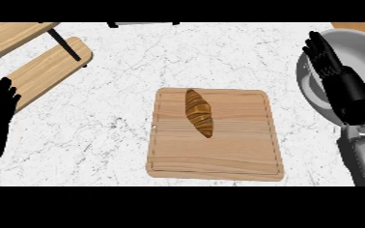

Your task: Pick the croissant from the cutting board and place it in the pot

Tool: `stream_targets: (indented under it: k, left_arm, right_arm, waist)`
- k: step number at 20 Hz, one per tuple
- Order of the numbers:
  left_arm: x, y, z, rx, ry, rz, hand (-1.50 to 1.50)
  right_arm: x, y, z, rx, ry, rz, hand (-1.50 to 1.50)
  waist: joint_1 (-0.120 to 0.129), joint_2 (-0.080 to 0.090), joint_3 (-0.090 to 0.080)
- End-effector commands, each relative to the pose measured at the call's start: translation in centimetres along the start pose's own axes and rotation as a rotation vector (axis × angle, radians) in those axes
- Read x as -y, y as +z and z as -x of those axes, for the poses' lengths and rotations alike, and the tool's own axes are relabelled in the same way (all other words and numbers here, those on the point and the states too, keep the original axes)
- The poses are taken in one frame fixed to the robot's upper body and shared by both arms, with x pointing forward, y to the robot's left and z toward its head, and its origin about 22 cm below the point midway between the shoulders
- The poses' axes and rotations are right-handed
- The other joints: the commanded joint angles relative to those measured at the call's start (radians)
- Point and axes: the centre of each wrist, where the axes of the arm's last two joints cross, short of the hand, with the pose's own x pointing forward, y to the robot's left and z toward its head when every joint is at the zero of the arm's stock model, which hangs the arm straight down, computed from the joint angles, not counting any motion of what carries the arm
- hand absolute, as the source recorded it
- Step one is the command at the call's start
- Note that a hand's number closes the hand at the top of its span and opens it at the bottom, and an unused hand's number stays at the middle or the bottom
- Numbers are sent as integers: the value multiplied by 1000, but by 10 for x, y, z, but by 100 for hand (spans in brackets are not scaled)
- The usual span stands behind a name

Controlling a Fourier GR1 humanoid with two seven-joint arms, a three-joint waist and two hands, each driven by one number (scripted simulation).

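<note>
Marble-white tabletop (107, 125), grasp step not yet begun. Left hand (7, 101) rests at the 9 o'clock edge, fingers up and relaxed, holding nothing. Croissant (200, 112) lies untouched on the wooden cutting board (214, 159), upper-left part, pointing roughly 11 to 5 o'clock. Right hand (331, 77) at 3 o'clock, fingers slightly curled and close together, empty, hanging over the grey pot (342, 38). Next move likely: right hand swings toward 9 o'clock, comes down over the croissant, closes round it.
</note>
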Motion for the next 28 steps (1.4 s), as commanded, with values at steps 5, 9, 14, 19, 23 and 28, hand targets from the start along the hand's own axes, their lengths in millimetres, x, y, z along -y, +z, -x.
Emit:
stream_targets:
  k: [5, 9, 14, 19, 23, 28]
  left_arm:
    - [64, -14, -73, 310, 186, 202, 0]
    - [104, -8, -88, 354, 305, 293, 0]
    - [113, -6, -89, 354, 311, 300, 0]
    - [124, -5, -85, 354, 308, 308, 0]
    - [118, -10, -85, 333, 309, 274, 0]
    - [117, -15, -79, 318, 293, 262, 0]
  right_arm:
    - [-62, -57, -41, 263, -311, -556, 150]
    - [-14, -88, -49, 332, -5, -559, -150]
    - [0, -88, -34, 537, -80, -770, -150]
    - [20, -100, -42, 605, 92, -881, -150]
    - [3, -109, -48, 579, 309, -994, -150]
    - [-18, -115, -48, 601, 489, -1135, -150]
  waist:
    - [168, 31, 8]
    - [164, 49, 4]
    - [160, 40, 8]
    - [149, 30, 5]
    - [143, 19, 2]
    - [115, 11, 1]
